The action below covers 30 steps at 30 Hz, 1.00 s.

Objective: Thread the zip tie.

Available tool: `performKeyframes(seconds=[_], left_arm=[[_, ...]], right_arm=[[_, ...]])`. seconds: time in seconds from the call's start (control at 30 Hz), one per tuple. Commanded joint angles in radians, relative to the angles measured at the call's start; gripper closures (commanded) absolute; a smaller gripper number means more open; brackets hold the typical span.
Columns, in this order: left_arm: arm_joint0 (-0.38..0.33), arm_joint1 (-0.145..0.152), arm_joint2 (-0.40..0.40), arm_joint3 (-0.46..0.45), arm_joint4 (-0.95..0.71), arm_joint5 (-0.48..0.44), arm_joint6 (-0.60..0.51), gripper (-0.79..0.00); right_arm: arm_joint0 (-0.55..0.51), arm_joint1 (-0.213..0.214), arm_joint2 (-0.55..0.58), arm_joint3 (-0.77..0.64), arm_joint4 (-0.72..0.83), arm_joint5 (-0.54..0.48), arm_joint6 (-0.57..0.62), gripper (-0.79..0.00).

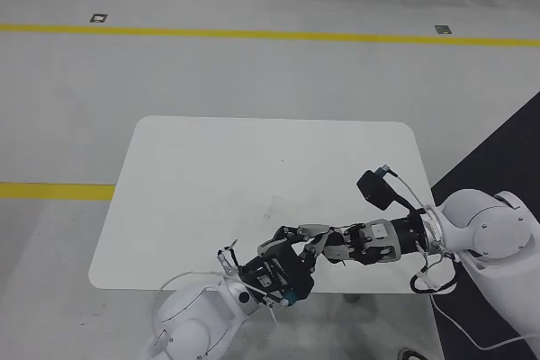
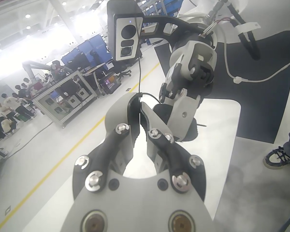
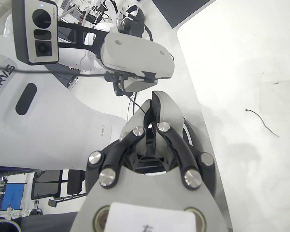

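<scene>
Mid-thread: L gripper point(image 2: 138, 101) & R gripper point(image 3: 151, 108) both pinched shut on tie point(image 2: 140, 80), held up over table point(image 1: 252, 162) by near edge; next prob. needs fine tail-to-head-slot alignment; spare tie point(image 3: 262, 121) lies mid-table.

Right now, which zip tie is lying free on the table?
The curved black zip tie on the white table, untouched; the other zip tie is pinched in the left end effector.
</scene>
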Motion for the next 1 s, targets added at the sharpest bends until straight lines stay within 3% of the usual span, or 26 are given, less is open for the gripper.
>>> performKeyframes(seconds=[0.0,0.57,0.77,0.9,0.97], left_arm=[[0.001,0.001,-0.005,-0.001,-0.001,0.001,-0.001,0.000],[0.019,0.006,-0.014,-0.012,0.004,-0.012,-0.001,0.000],[0.020,0.006,-0.017,-0.005,-0.003,-0.006,0.004,0.000],[0.021,0.006,-0.017,-0.006,-0.008,-0.003,0.006,0.000],[0.021,0.006,-0.017,-0.011,-0.007,-0.001,0.008,0.000]], right_arm=[[-0.002,0.001,0.003,-0.002,0.000,0.000,0.003,0.000],[-0.022,0.004,0.025,-0.010,0.008,-0.002,-0.005,0.000],[-0.028,0.005,0.025,-0.020,0.009,-0.002,-0.005,-0.068],[-0.031,0.005,0.029,-0.024,0.015,-0.006,-0.005,-0.179],[-0.030,0.006,0.034,-0.022,0.015,-0.004,-0.004,-0.172]])
